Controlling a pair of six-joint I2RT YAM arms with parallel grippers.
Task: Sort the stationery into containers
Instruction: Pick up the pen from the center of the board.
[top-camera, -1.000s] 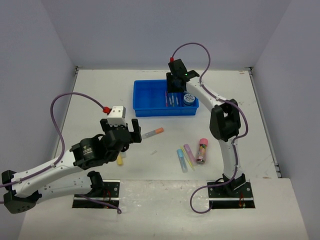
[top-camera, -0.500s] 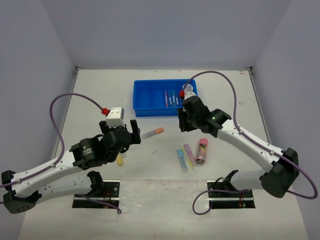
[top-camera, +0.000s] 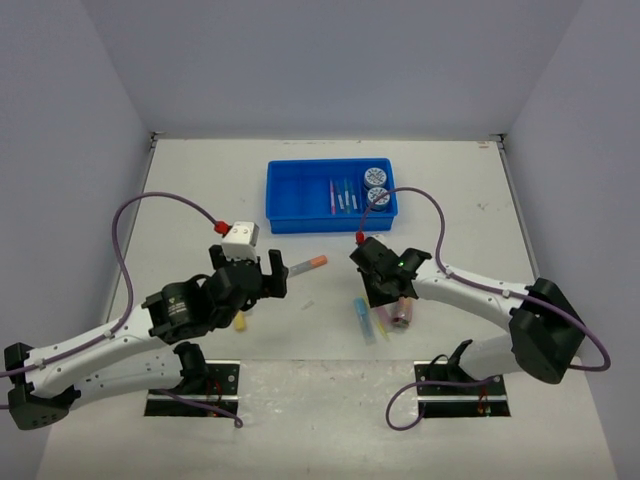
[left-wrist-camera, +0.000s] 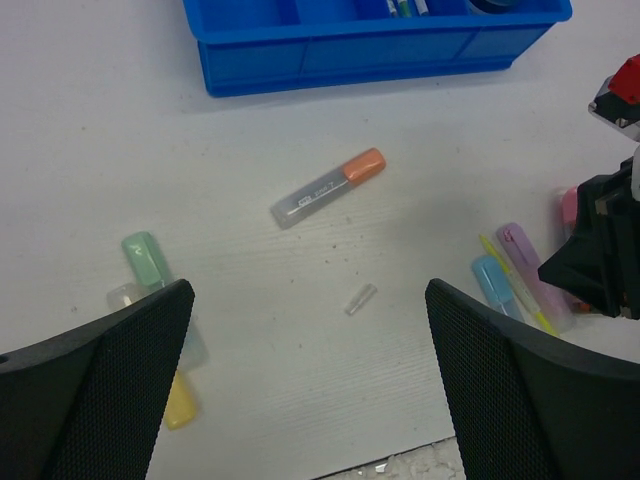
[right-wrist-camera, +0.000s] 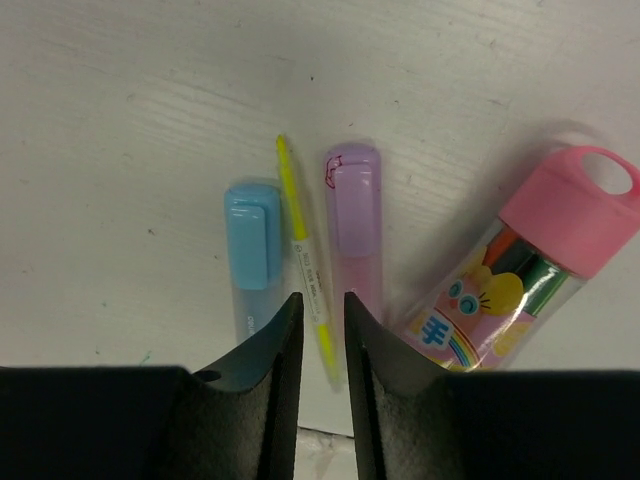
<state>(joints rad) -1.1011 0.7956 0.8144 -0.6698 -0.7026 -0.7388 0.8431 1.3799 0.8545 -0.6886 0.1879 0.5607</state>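
One thin yellow plastic pen lies on the table on the near side of the shallow bright blue plastic tray, below its right end. It is wedged between a pale blue marker and a lilac marker. It looks light, stiff and smooth, so it may roll or slip. Mid-barrel seems the surest hold, though the neighbours crowd it there. The right gripper hovers above one end of it, fingers narrowly parted and not yet pinching. Nearer than the tray's left half, the left gripper hangs spread wide, holding nothing.
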